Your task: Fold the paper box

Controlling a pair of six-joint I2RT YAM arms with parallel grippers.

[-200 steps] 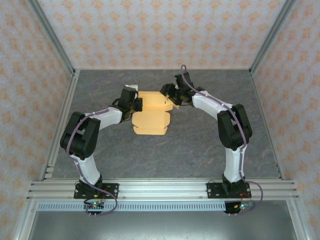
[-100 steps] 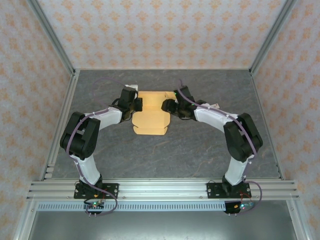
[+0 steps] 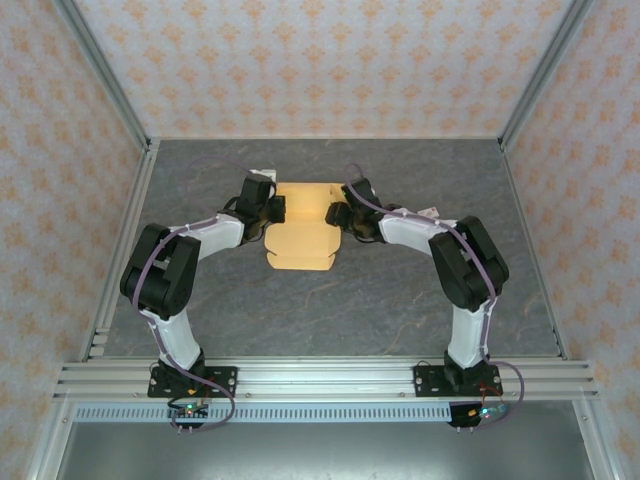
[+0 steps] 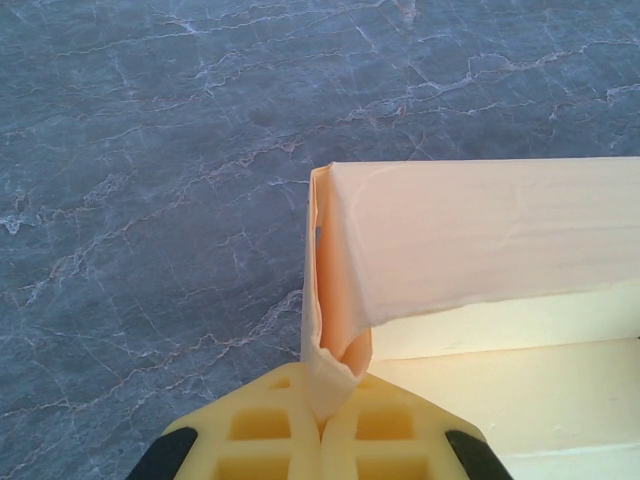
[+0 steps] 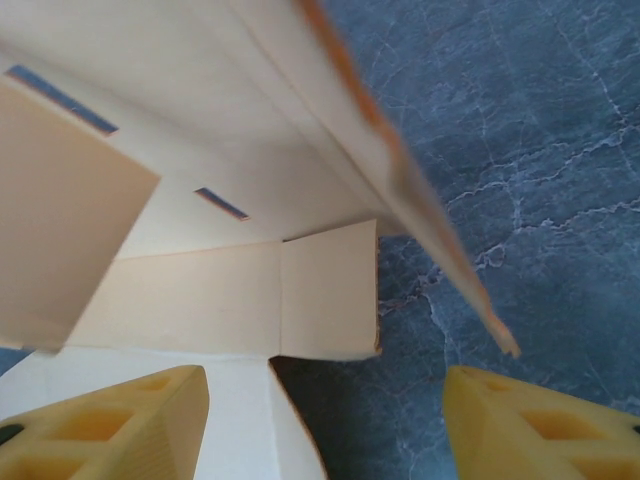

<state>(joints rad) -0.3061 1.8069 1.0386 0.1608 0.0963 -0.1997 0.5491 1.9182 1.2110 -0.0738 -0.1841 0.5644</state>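
The paper box is lying half-folded on the grey table, its far panel standing up and its near part resting flat. At the box's left edge, the left gripper is pinching a doubled-over flap. In the left wrist view its yellow fingers are pressing together on the cardboard. At the box's right edge, the right gripper is hovering with its fingers partly open. A raised flap of the box is slanting through the gap between them, and neither finger is clamping it.
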